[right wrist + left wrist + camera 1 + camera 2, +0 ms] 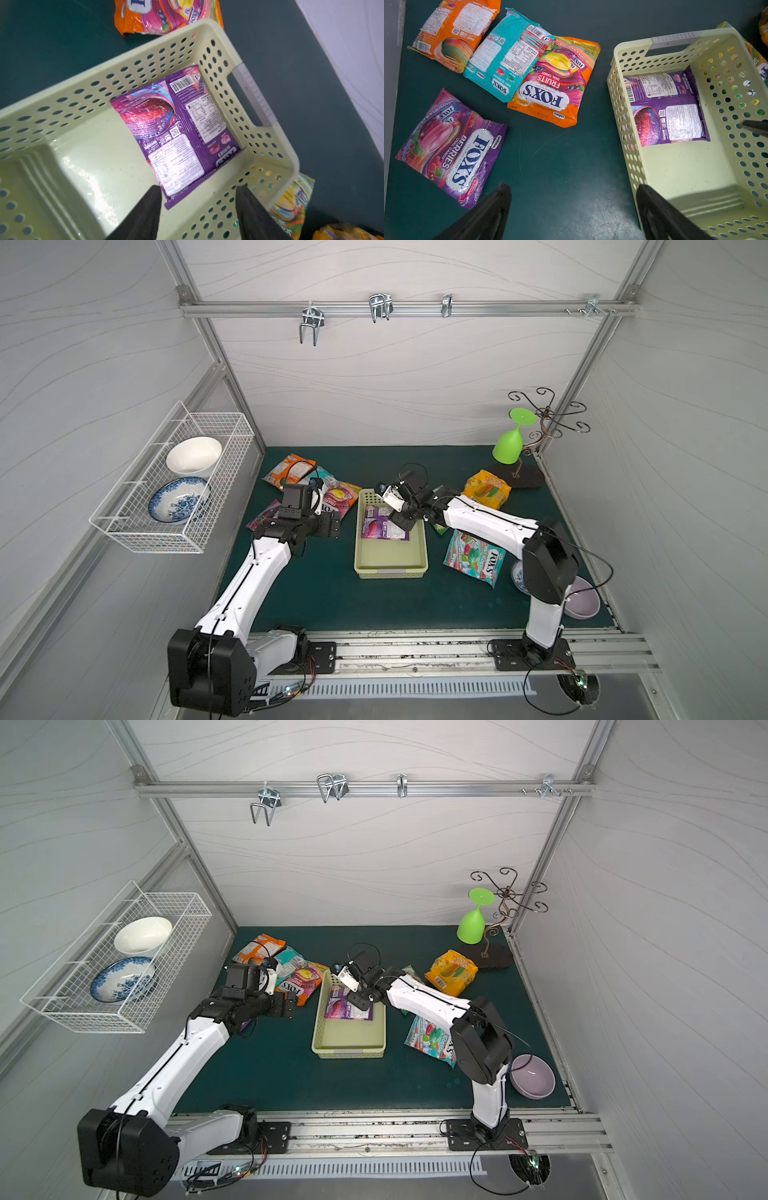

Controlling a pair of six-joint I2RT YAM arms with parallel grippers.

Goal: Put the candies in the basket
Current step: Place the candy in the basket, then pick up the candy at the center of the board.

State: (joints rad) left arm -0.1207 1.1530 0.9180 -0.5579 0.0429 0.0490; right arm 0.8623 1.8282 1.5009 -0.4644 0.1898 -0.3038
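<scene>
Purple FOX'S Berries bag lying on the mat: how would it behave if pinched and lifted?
The Berries bag would likely sag, being a crinkled soft pouch. Its glossy film may slip in a pinch. Lying flat, it probably won't roll.

FOX'S BERRIES is printed on the purple bag [450, 147], FOX'S FRUITS on the orange-pink bag [550, 83], MINT BLOSSOM on the teal bag [506, 60].

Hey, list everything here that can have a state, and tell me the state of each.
Basket: upright, holding one bag.
Purple bag: flat inside basket, back side up.
Left gripper: jaws wide open, empty.
Right gripper: jaws open, empty, above basket.
Berries bag: face up, outside basket.
Fruits bag: face up, overlapping teal bag.
Green glass: upside down, tilted.
</scene>
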